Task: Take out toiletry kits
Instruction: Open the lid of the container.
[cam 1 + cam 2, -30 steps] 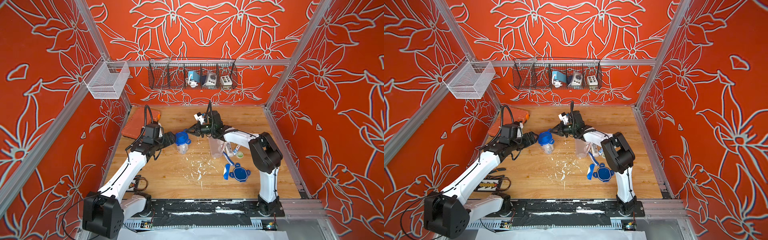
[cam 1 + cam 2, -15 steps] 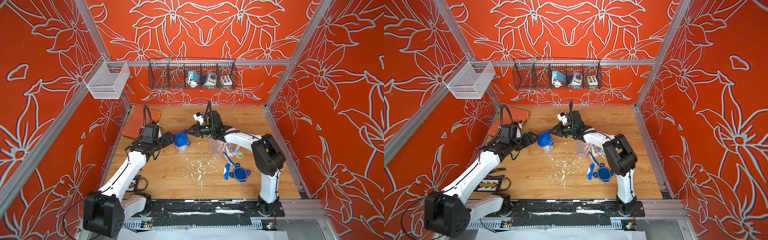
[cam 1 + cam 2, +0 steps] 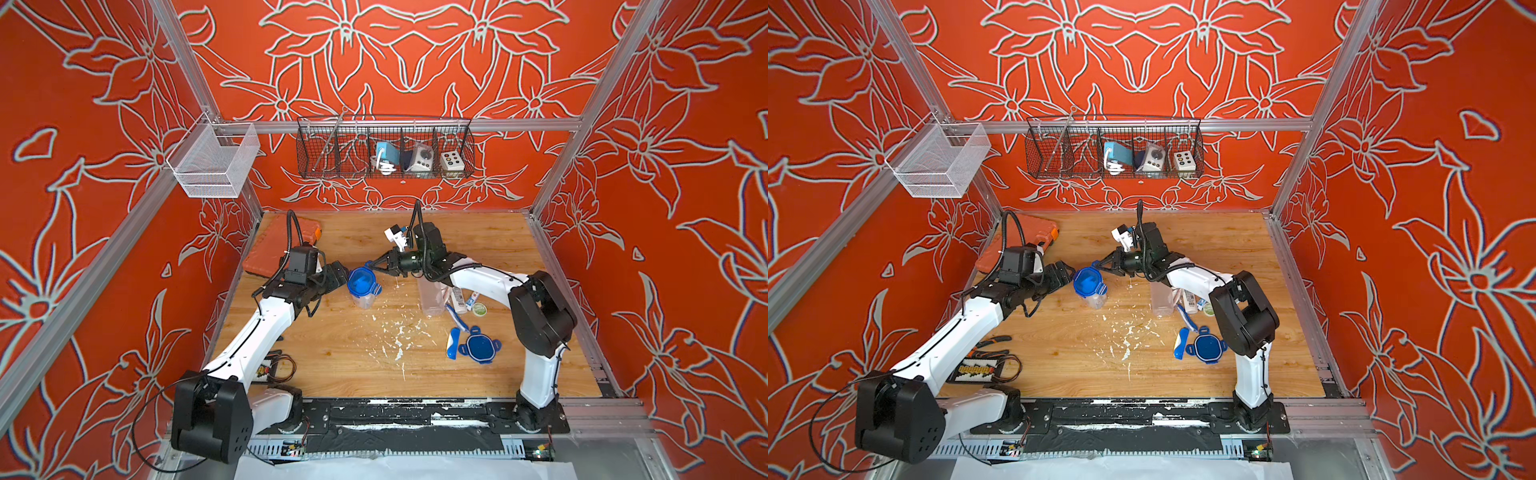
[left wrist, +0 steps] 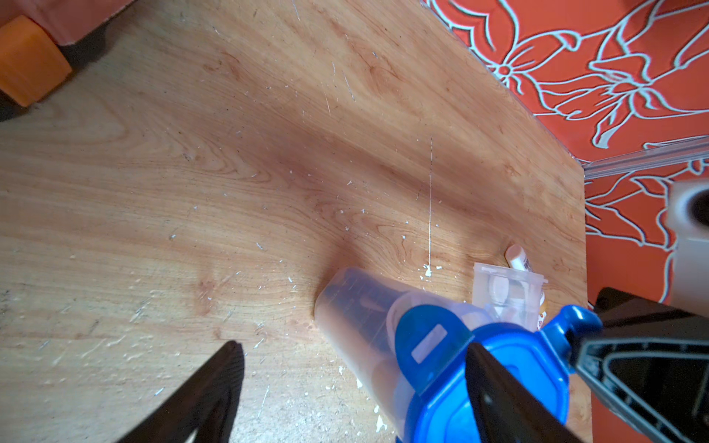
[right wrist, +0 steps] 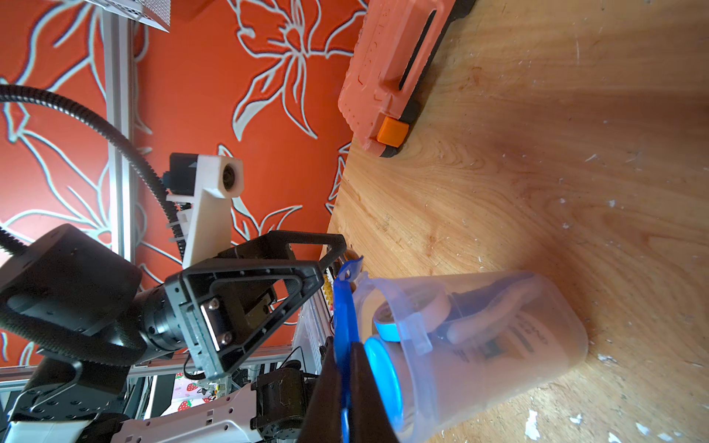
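Right tool (image 3: 370, 266): closed on a tab of the blue lid (image 3: 362, 281) of the clear jar (image 3: 365, 300) holding one toiletry kit (image 5: 479, 326). Left tool (image 3: 341, 276): wide apart, empty, beside the lid. Second kit (image 3: 461, 300): loose on counter (image 3: 353, 365).

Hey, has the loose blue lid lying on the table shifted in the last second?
No. The loose blue lid sits where it was, same gap to the white scuff marks.

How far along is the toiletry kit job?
Done: one clear plastic jar lies open, round blue lid off, toiletry items beside it. In hand: right gripper pinches a blue lid tab on the closed second jar; left gripper open alongside. Left: empty that jar.
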Robot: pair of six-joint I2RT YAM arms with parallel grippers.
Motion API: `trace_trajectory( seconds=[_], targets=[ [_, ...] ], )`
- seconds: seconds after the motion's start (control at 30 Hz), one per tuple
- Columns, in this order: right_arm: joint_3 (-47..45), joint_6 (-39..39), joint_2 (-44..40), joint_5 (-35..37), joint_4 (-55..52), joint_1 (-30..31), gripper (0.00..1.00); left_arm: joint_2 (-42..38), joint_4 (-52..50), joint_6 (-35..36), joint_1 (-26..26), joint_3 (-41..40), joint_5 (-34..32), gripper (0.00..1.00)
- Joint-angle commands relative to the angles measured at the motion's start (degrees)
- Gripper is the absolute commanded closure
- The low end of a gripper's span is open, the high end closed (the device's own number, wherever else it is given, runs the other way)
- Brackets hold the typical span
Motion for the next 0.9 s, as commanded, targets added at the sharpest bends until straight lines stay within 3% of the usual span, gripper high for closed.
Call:
trace_trajectory(
  seconds=[0.0, 0.3, 0.5, 0.87],
  targets=[
    [1.9, -2.4, 0.1, -1.4, 1.4, 0.4, 1.0, 1.0, 1.7, -0.8, 0.5, 1.0, 1.3, 0.15],
    [4.4, 4.5, 2.7, -5.0, 9.4, -0.1, 1.0, 1.5, 2.2, -1.0, 0.9, 1.4, 1.7, 0.16],
    [5.0, 1.5, 2.6, -5.8, 4.1, 0.8, 1.0, 1.4, 1.5, -0.6, 1.2, 1.9, 1.4, 0.15],
    [3.5, 1.1, 0.2, -10.5, 4.5, 2.1, 1.0, 1.0, -0.4, 0.9, 1.3, 2.8, -0.8, 0.15]
  ],
)
